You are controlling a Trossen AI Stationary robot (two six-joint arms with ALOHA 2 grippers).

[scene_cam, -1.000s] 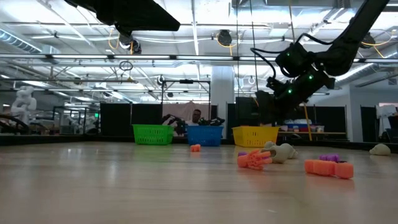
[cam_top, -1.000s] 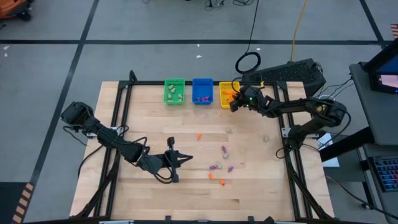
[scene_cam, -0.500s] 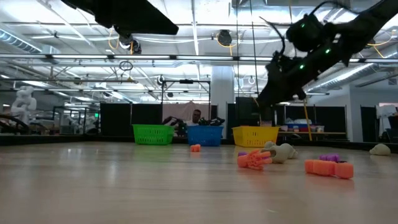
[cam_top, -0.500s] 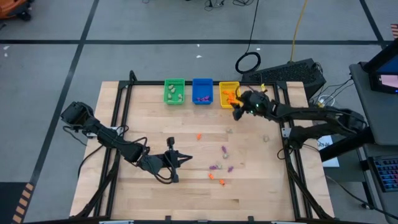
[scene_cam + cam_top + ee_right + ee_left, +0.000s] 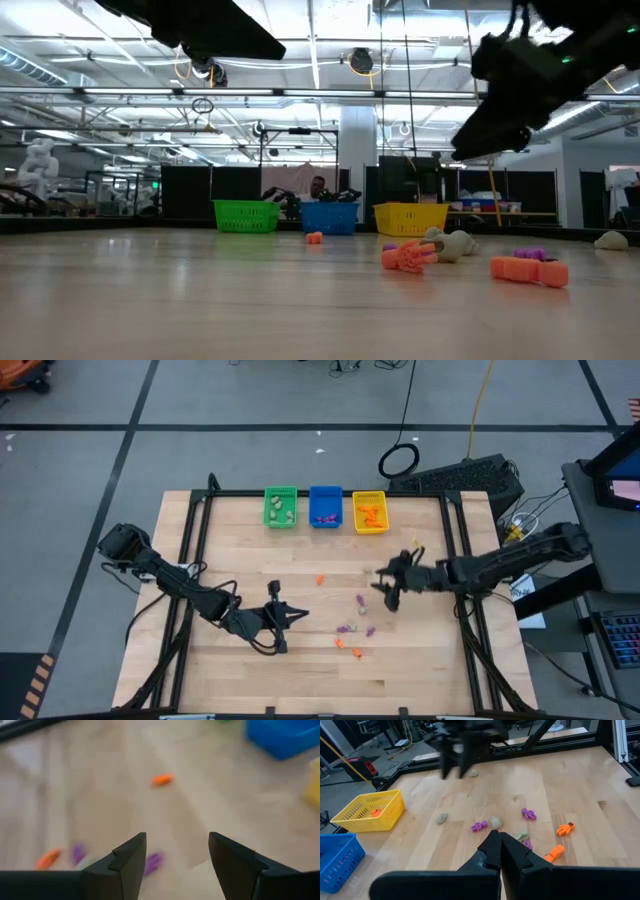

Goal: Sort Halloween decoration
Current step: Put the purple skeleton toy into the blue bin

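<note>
You are looking at a wooden tabletop [image 5: 250, 540] that is giving you plenty of bare room on its left half and along the near edge, while the metal frame rails [image 5: 195, 530] are hemming in both sides. The three bins are sitting in a row against the far edge, probably so each colour is getting its own home: the green bin [image 5: 280, 506] is holding pale pieces, the blue bin [image 5: 325, 506] purple ones, the yellow bin [image 5: 369, 512] orange ones. The right gripper [image 5: 385, 586] is hanging over the middle-right of the tabletop with its jaws standing apart and nothing between them, seemingly positioning for another pick. The left gripper [image 5: 300, 613] is waiting well above the table at centre with its jaws pressed together, empty. The Halloween decoration [image 5: 355, 628] that is left to sort is lying scattered between the two grippers, with a stray orange trinket [image 5: 320, 578] lying apart nearer the bins and a pale trinket [image 5: 428, 582] lying beyond the right gripper, near the right rail.
</note>
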